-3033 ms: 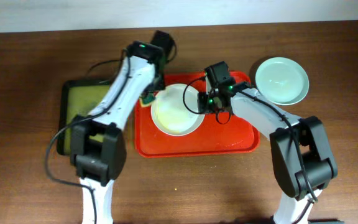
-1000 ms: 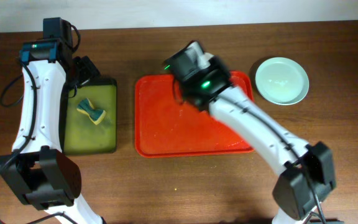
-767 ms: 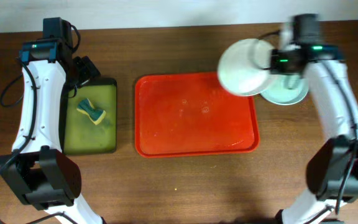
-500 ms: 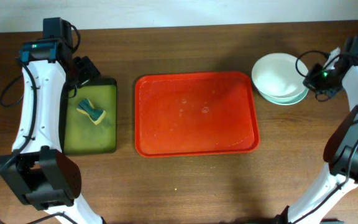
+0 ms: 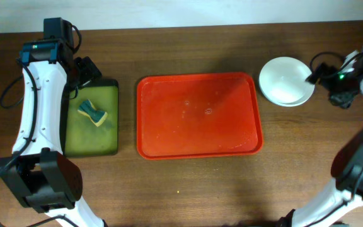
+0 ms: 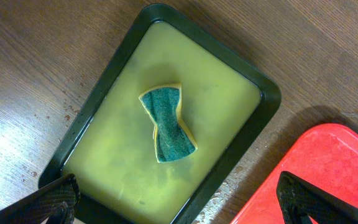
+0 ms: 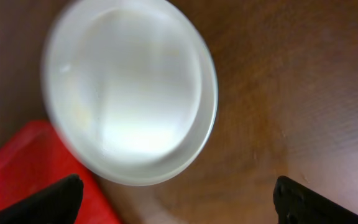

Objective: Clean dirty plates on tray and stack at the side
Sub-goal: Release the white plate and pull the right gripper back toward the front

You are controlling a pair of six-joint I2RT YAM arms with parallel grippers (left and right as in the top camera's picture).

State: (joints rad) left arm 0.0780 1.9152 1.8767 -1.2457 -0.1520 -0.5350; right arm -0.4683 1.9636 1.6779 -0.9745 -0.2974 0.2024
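The red tray (image 5: 200, 116) lies mid-table with no plate on it; its corner shows in the left wrist view (image 6: 328, 180) and the right wrist view (image 7: 17, 177). The plates (image 5: 286, 81) sit stacked on the table right of the tray, a white one (image 7: 129, 93) on top with a pale rim showing under it. My right gripper (image 5: 317, 74) is just right of the stack, open and empty (image 7: 179, 208), its fingertips (image 7: 306, 202) clear of the plate's edge. My left gripper (image 5: 88, 70) hangs open (image 6: 176, 211) over the small black tray, holding nothing.
A black-rimmed tray (image 5: 109, 88) with a yellow-green inside stands left of the red tray. A green and yellow sponge (image 5: 93, 113) lies in it (image 6: 166, 124). Water drops wet the wood between the two trays (image 6: 244, 177).
My right gripper carried the white plate from the red tray to the stack at the right, let it go, opened and drew back rightward. The left arm has held still over the last second.
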